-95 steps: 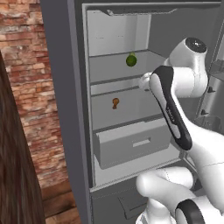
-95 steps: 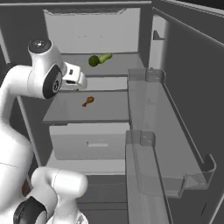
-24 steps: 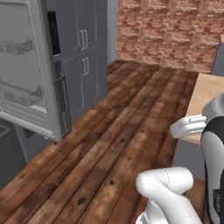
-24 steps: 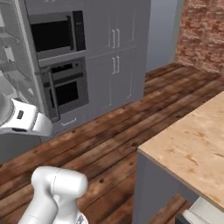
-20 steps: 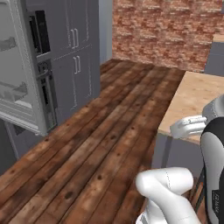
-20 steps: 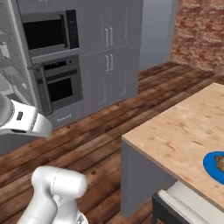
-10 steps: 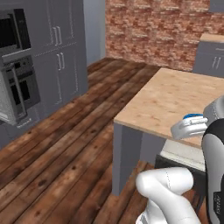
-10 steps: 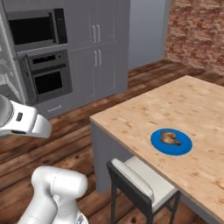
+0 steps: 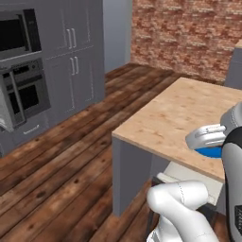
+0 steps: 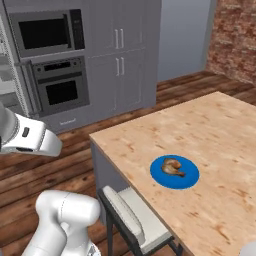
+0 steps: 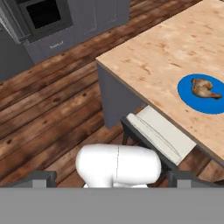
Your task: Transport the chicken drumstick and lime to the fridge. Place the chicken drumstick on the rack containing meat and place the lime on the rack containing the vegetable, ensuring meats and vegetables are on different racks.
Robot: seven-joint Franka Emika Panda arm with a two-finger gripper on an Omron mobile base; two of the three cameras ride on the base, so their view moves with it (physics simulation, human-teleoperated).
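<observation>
The claw is held wide open, and nothing is gripped between its two dark tips. It is kept open like this, most likely, so that it is ready to be closed around food when the food is reached. It is held high and tipped down, so the table and the floor can both be looked at from above.

Closest under the claw, a chair with a pale seat is tucked against the table edge. It sits between the claw and the food, so it may have to be reached over, and it could get bumped.

Further out from the claw, ahead and off to one side, the wooden table is seen. The chicken drumstick is lying on a blue plate on that table. It is well apart from the claw and is not touched yet. It is laid flat near the middle of the plate, which keeps it off the bare wood and easy to find. It looks lumpy, so a grip across its thick part would likely be safest.

On the other side of the claw, the brown wood floor is spread out. Furthest away, the oven is set in the grey wall, and beside it an edge of the open fridge is seen. The drumstick is meant to be carried there once it is picked up.
</observation>
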